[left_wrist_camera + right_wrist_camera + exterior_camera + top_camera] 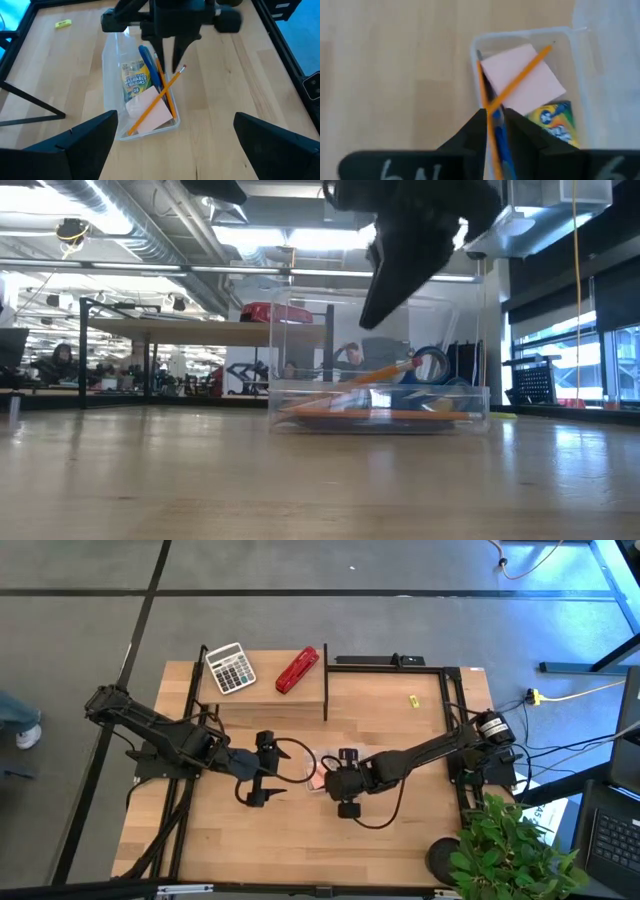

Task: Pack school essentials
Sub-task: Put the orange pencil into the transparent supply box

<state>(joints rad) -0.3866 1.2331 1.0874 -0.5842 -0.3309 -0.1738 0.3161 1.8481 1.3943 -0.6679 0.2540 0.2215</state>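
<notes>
Wood table [200, 480] fills the front of the low view, bare and close. On the left side of the table, the left gripper [264, 768] hangs above the wood with its two fingers spread wide apart, holding nothing.

Just to its right sits a clear plastic box [112, 75], about in the middle of the table. Inside lie a pink sticky-note pad [149, 112], a crayon pack [134, 78], a blue pen or marker [149, 60], and orange pencils [152, 102]. One pencil leans up on the box's rim. Blue-handled scissors [430, 365] seem to be in there too, but they are hard to make out through the plastic.

Right above the box is the right gripper [170, 47]. Its fingers are close together, with a small gap, pointing down over the pencils. I cannot see that they pinch anything.

Far back on a shelf rest a calculator [230, 668] and a red stapler [297, 670]. A small yellow piece [412, 700] lies alone on the table's right part.
</notes>
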